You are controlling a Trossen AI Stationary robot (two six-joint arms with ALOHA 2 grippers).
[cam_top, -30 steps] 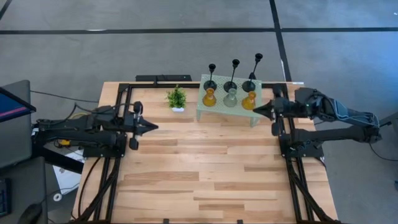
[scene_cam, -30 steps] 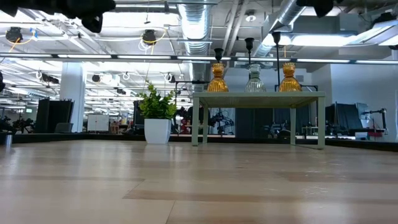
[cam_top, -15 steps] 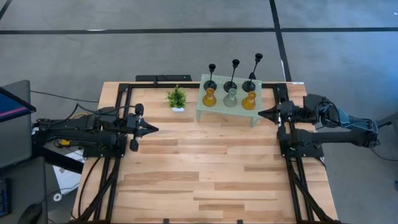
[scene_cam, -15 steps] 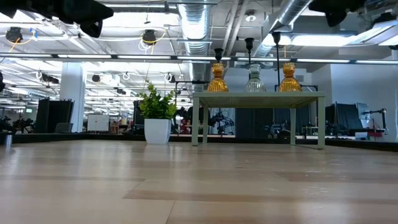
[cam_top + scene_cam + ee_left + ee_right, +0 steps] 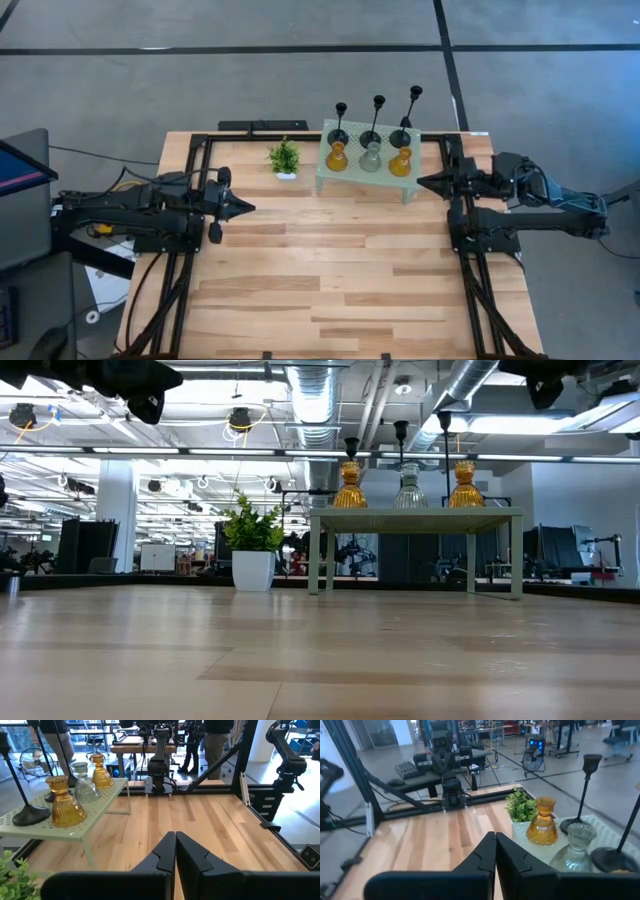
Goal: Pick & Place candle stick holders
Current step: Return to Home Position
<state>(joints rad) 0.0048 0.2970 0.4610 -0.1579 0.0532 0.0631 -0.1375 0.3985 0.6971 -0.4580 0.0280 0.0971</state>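
Over on the left, the left end effector (image 5: 246,207) hangs above the surface's (image 5: 330,270) edge, fingers pressed together, pinching nothing. Ahead of its tip and off toward the far side sits the potted plant (image 5: 285,158), then the mesh stand (image 5: 324,175) carrying all six candle stick holders (image 5: 371,157): three black behind, and amber, clear, amber in front. The right end effector (image 5: 422,182) is pressed together and empty too, its tip close by the stand's right end.
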